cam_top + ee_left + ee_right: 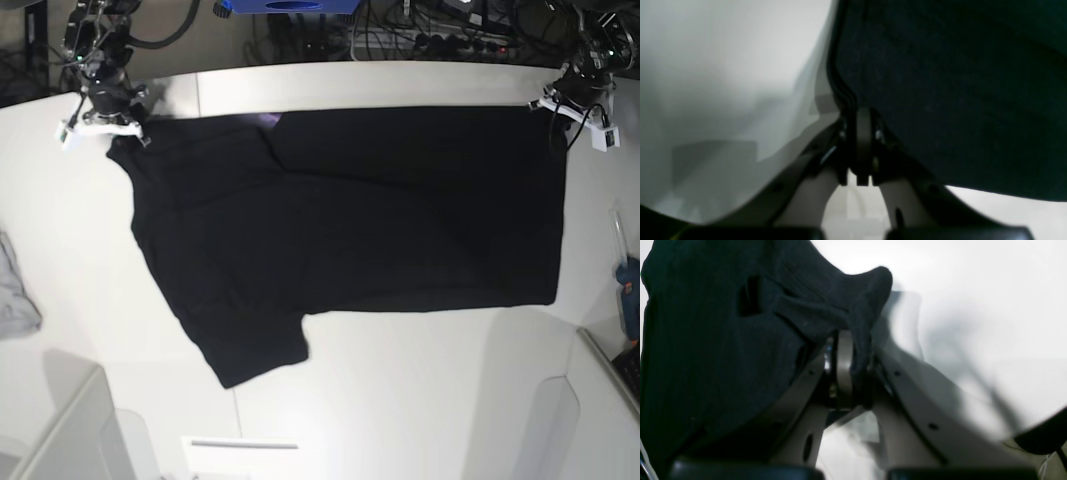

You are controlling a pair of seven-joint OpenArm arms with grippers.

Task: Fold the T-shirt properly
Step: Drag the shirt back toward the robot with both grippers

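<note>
In the left wrist view, the left gripper (863, 146) sits at the lower centre of the frame with its jaws clenched on a hemmed edge of the black T-shirt (957, 100), whose cloth fills the right half while the white table (723, 66) shows blurred at the left. In the right wrist view, the right gripper (851, 370) is likewise clamped at centre frame on a bunched fold of the T-shirt (723, 356), which hangs dark over the left half of the frame, with bare table (973, 290) at the upper right. In the base view, the T-shirt (340, 230) lies spread across the middle of the table (400, 400), plain side up, one sleeve jutting toward the lower left; a sliver of purple peeks out at its top edge. The right gripper (105, 125) holds the corner at the upper left and the left gripper (575, 100) holds the corner at the upper right, so the far edge is stretched between them. This looks like the shirt being spread flat: both arms are drawing that edge toward the top of the view, keeping it taut and level. A small grey cloth (15, 295) lies at the far left edge. No container holding anything can be made out; the pale shapes at the bottom are too unclear to name.
</note>
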